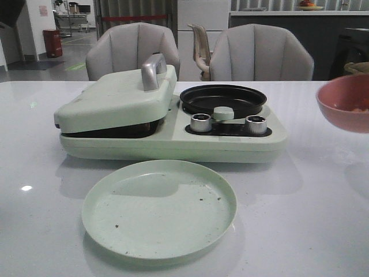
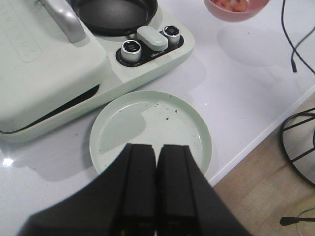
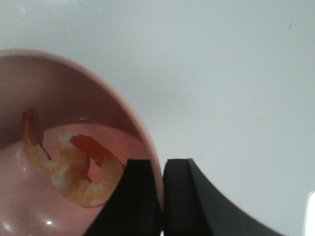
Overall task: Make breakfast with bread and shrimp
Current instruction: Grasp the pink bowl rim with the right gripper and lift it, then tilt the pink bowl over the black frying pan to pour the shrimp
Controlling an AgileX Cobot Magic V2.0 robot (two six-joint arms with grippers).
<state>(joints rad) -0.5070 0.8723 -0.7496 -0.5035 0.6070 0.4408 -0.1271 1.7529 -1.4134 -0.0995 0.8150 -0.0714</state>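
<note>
Several curved orange-pink and whitish shrimp (image 3: 74,172) lie in a pink bowl (image 3: 101,101). My right gripper (image 3: 161,167) is shut on the bowl's rim, one finger inside and one outside. In the front view the bowl (image 1: 346,104) hangs a little above the table at the far right; it also shows in the left wrist view (image 2: 236,10). My left gripper (image 2: 157,152) is shut and empty above the near edge of an empty pale green plate (image 2: 147,123). The bread is out of view. Neither gripper shows in the front view.
A pale green breakfast maker (image 1: 173,141) stands behind the plate (image 1: 158,208), its lid (image 1: 115,101) lowered on the left, a black round pan (image 1: 223,99) and two silver knobs on the right. Two chairs stand behind the table. A table edge (image 2: 256,142) is near the plate.
</note>
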